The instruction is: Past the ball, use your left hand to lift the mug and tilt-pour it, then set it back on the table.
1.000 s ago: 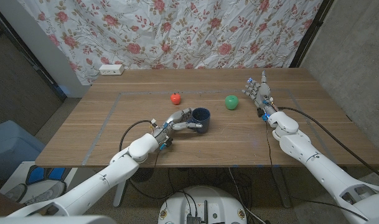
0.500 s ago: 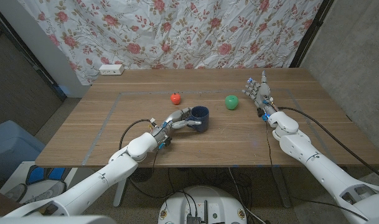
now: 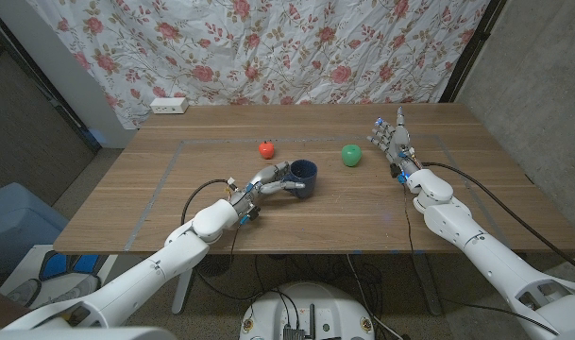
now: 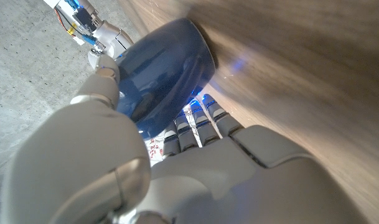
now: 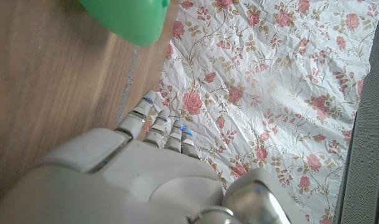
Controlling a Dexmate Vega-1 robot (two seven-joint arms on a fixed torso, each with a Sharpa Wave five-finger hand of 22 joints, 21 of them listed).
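Note:
A dark blue mug (image 3: 303,176) is near the middle of the wooden table (image 3: 174,208). My left hand (image 3: 269,181) grips it from its left side, with fingers wrapped round the wall. In the left wrist view the mug (image 4: 161,71) is close in front of my left hand (image 4: 195,174), and its base is a thin shadow away from the wood. A green ball (image 3: 351,155) lies right of the mug and a red ball (image 3: 266,149) lies beyond it on the left. My right hand (image 3: 391,140) stands open right of the green ball (image 5: 130,18).
A white power strip (image 3: 169,106) lies at the far left edge under the floral curtain (image 3: 296,47). Faint taped lines (image 3: 164,179) frame the work area. A blue object (image 3: 13,227) sits on the floor to the left.
The mug and my left hand's fingers have crept slightly upward in the picture. My right hand and both balls have stayed where they were.

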